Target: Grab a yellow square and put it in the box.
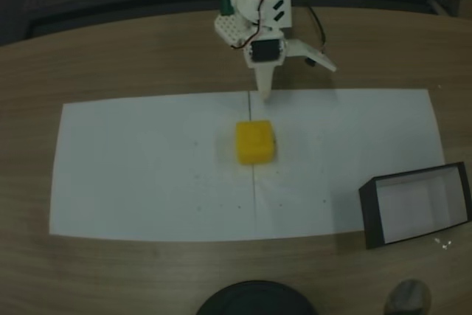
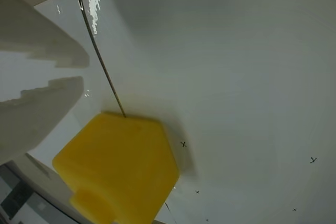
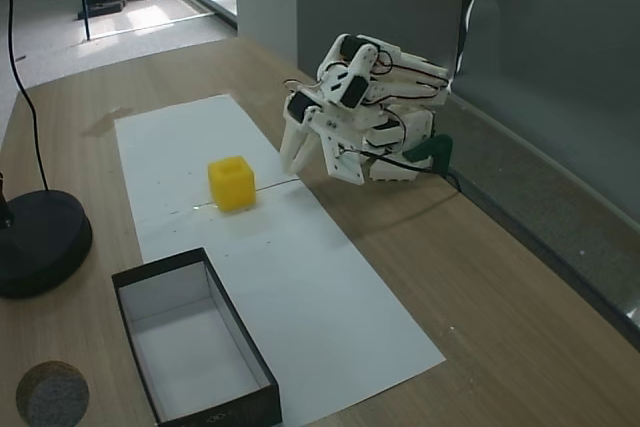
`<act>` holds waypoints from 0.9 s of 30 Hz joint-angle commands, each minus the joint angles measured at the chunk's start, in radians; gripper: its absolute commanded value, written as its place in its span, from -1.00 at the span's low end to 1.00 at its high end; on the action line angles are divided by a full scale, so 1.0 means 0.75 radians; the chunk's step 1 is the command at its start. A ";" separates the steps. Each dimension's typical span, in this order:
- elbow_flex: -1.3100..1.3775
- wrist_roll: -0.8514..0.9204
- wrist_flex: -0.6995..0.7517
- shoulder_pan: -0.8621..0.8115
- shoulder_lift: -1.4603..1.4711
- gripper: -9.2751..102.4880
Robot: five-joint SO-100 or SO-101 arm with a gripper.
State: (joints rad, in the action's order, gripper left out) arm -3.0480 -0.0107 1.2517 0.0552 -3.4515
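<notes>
Sitting on the white paper sheet [image 1: 147,175], the yellow square [image 1: 255,142] rests on a thin dark line drawn across the sheet, near its middle. No brand or label shows on it; small pen marks on the paper in the wrist view include what reads as "x" and "y". The gripper [image 1: 284,79] hangs behind the block in a fixed view, fingers [image 2: 37,114] spread apart, holding nothing and clear of the block. The box [image 3: 190,347] stands open on the wooden worktop [image 3: 480,287], overlapping the sheet's end, well apart from the block. A round black base [image 3: 35,242] sits beside the sheet.
</notes>
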 commanded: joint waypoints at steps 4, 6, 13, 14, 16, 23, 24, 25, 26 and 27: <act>-0.012 0.006 -0.247 -0.018 -0.033 -0.83; -0.014 0.070 -0.309 -0.051 -0.033 -0.82; 0.067 0.239 -0.505 -0.168 -0.020 -0.56; 0.096 0.207 -0.507 -0.170 -0.016 -0.53; 0.160 0.143 -0.485 -0.170 -0.006 -0.44; 0.434 0.041 -0.405 -0.160 0.397 -0.24; 0.487 0.041 -0.401 -0.160 0.495 -0.24; 0.542 0.041 -0.397 -0.157 0.599 -0.24; 0.593 0.039 -0.389 -0.157 0.708 -0.24; 0.650 0.039 -0.374 -0.162 0.818 -0.24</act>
State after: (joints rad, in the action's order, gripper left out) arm -2.6829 0.0245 0.9633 -0.0660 -3.0403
